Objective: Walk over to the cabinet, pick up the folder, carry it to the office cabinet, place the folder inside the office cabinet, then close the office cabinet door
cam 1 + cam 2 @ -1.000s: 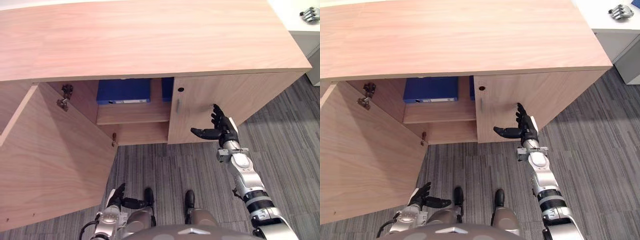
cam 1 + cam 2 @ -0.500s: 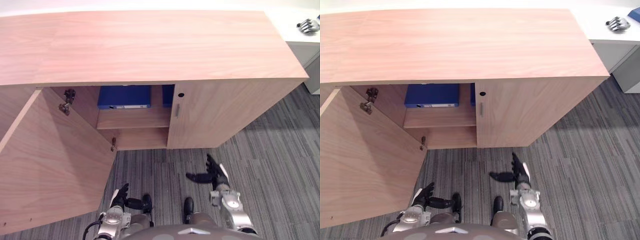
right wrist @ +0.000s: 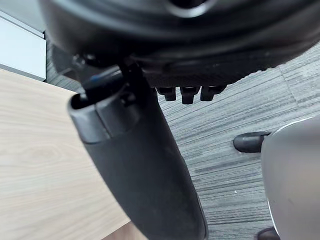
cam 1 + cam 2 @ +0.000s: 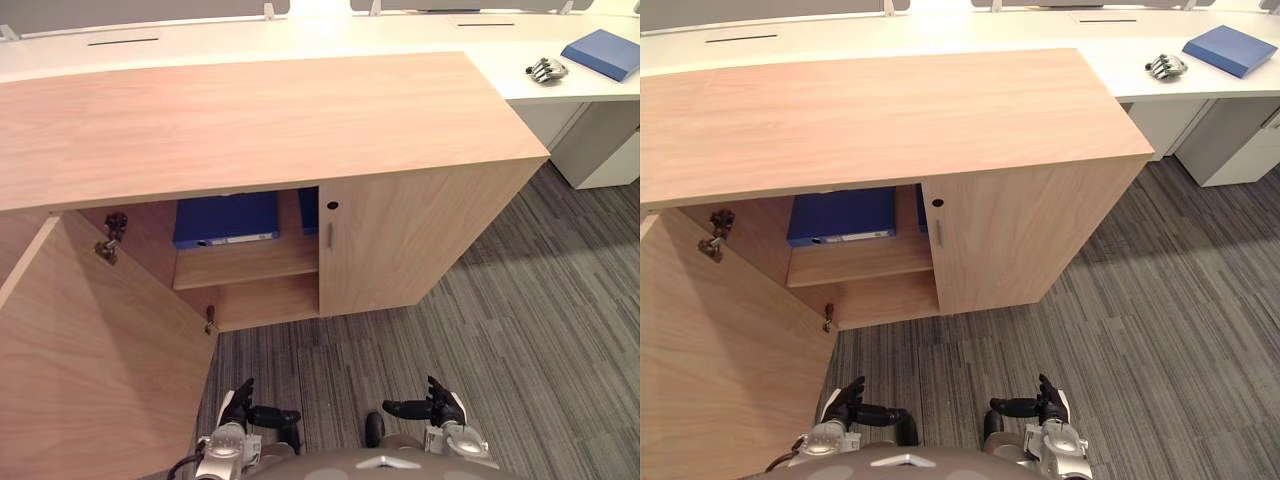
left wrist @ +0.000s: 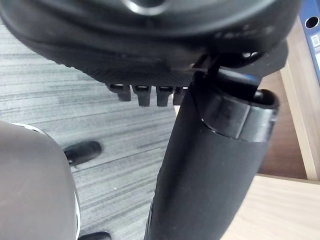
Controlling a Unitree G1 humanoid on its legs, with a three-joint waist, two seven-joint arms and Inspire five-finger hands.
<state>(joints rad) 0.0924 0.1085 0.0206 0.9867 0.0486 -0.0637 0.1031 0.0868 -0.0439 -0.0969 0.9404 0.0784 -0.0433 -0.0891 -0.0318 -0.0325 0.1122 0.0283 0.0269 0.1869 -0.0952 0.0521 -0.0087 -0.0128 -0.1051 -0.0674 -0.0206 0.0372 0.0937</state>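
Above the carpet [image 4: 520, 300], the open cabinet [image 4: 250, 120] holds the blue folder [image 4: 225, 215] on its shelf [image 4: 250, 264], stiff, probably light, best taken by its spine [image 4: 228, 240], while the left hand [image 4: 238, 403] and right hand [image 4: 440, 406] hang low, fingers relaxed, empty.

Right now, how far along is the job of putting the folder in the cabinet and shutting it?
Looks partly done: a blue folder lies on the shelf inside the cabinet. In hand: nothing; the left hand and right hand hang low over the carpet, fingers relaxed and empty. Left: the left door stands wide open and needs closing; the right door is shut.
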